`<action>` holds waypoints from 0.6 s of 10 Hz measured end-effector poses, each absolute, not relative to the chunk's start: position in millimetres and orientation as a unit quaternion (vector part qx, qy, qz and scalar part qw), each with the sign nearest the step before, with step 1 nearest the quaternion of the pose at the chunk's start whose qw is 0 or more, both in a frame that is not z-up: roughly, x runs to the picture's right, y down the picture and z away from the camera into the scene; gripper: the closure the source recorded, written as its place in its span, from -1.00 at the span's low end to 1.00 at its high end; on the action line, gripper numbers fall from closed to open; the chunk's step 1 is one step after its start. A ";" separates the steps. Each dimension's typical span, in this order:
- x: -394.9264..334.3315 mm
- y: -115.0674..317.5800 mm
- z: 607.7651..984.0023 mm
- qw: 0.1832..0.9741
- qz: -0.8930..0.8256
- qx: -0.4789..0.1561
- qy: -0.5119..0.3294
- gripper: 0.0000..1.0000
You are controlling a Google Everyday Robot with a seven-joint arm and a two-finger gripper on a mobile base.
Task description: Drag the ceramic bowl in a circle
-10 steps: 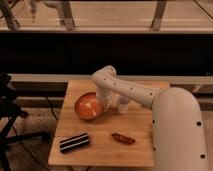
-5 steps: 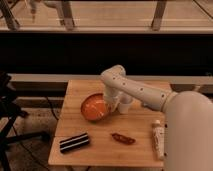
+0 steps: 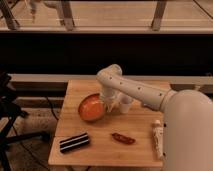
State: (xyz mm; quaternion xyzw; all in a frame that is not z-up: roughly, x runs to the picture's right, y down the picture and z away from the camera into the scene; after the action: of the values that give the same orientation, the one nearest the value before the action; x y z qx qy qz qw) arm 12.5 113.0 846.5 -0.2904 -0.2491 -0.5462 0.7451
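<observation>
The ceramic bowl [image 3: 91, 108] is orange, round and shallow, and is held tilted above the wooden table [image 3: 100, 150] left of centre. My gripper [image 3: 106, 103] hangs down from the white arm [image 3: 135, 90] and sits at the bowl's right rim, holding it. A small white cup [image 3: 125, 103] stands just right of the gripper.
A black striped bar [image 3: 74, 142] lies at the table's front left. A red chili-like thing [image 3: 122, 138] lies front centre. A white tube [image 3: 157, 138] lies at the right edge. A dark stand [image 3: 10, 110] is left of the table, and a low wall runs behind it.
The bowl and gripper first moved right together, then came back a little to the left and toward the front. The other objects have not moved.
</observation>
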 end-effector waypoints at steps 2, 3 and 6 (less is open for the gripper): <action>15.1 121.0 843.3 0.729 -0.569 -0.284 -0.255 0.97; 9.4 126.5 837.2 0.720 -0.579 -0.283 -0.258 0.97; -19.9 134.6 829.2 0.692 -0.612 -0.270 -0.273 0.97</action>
State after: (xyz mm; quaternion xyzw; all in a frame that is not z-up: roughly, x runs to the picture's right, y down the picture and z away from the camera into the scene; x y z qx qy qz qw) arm -19.9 134.6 829.2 -0.2704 -0.2728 -0.6116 0.6917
